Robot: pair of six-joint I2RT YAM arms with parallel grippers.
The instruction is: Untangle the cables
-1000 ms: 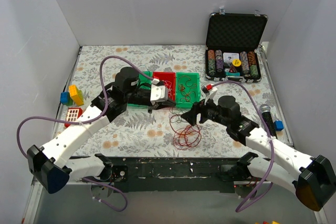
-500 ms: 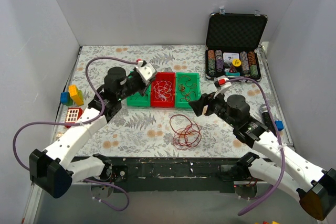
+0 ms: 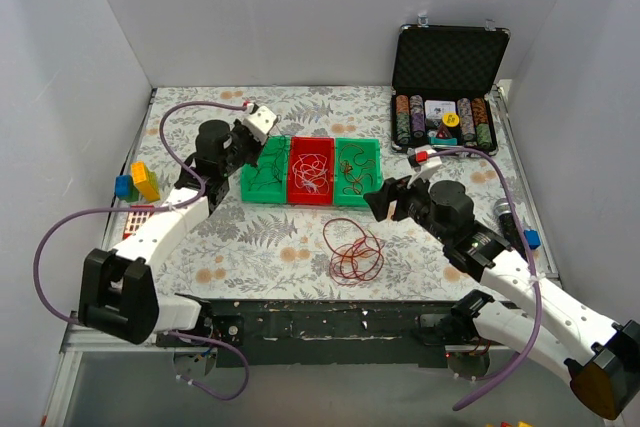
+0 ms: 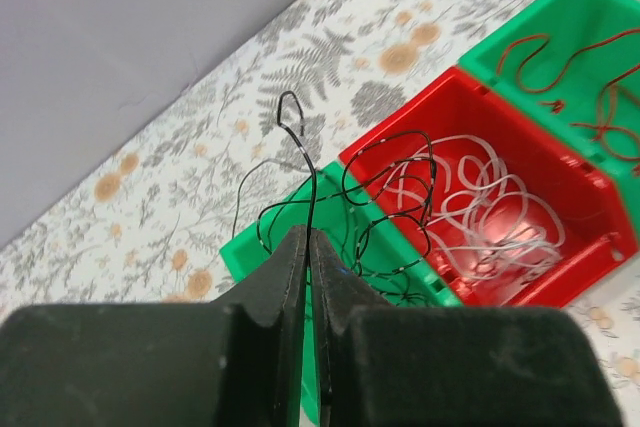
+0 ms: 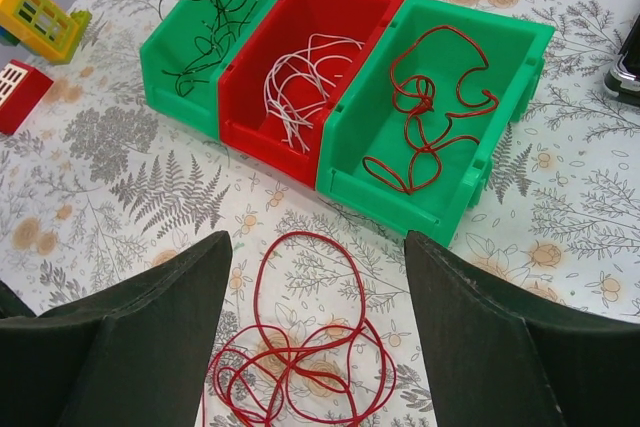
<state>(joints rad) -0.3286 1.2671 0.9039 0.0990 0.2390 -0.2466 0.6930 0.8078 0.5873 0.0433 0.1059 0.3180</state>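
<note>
Left gripper [image 3: 258,119] swung back-left to the edge of the bins [image 3: 262,187].
Top: red cables [image 3: 352,252] loose on the table, near of the bins.
Left wrist: jaws pressed together, seemingly pinching black cable [image 4: 312,187]. Its loops overhang red bin [image 4: 505,107], so pulling could snag white cable [image 4: 480,207].
Right wrist: right gripper [image 5: 318,257] spread, empty.

You have three bins in a row at mid-table: a left green bin [image 5: 180,97], a red bin [image 5: 265,137] in the middle and a right green bin [image 5: 400,212]. You can count four bunches of cable: a black bunch [image 5: 205,7], a white bunch [image 5: 300,82], a dark red bunch [image 5: 430,112] and a bright red bunch [image 5: 300,372]. At the left edge you have three toy blocks, a yellow block [image 3: 146,179], a blue block [image 3: 123,187] and a red block [image 5: 18,95], and on the right one open case [image 3: 450,62] and one microphone [image 3: 506,217].
</note>
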